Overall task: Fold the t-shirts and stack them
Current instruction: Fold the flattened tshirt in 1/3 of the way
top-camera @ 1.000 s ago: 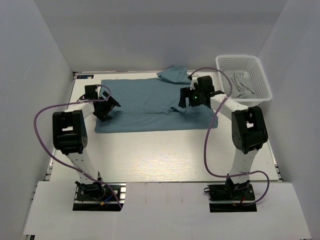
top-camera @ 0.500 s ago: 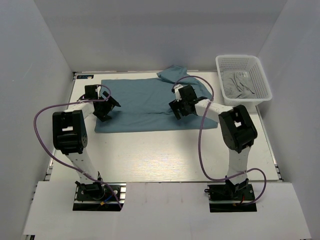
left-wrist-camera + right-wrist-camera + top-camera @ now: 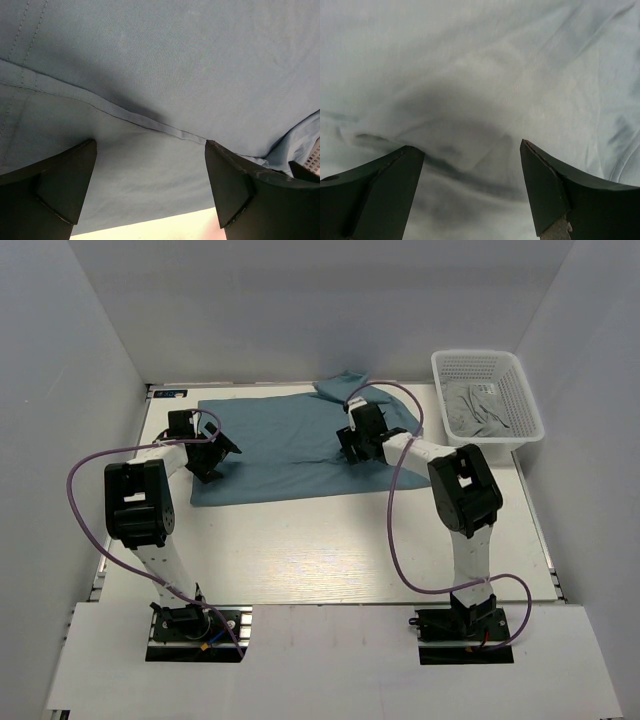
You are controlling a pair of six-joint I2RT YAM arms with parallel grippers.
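Because the left fingers (image 3: 60, 185) and right fingers (image 3: 545, 190) stand wide open, holding nothing, over the wrinkly teal-blue cloth t-shirt (image 3: 280, 435) spread on the white counter (image 3: 300, 540), a shallow pinch could catch one layer and skew the fold.

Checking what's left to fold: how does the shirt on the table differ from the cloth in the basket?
Colour: the t-shirt is teal-blue, the cloth pale grey. Pose: the t-shirt lies spread on the table, the cloth sits bunched in the basket. Both are wrinkled fabric.
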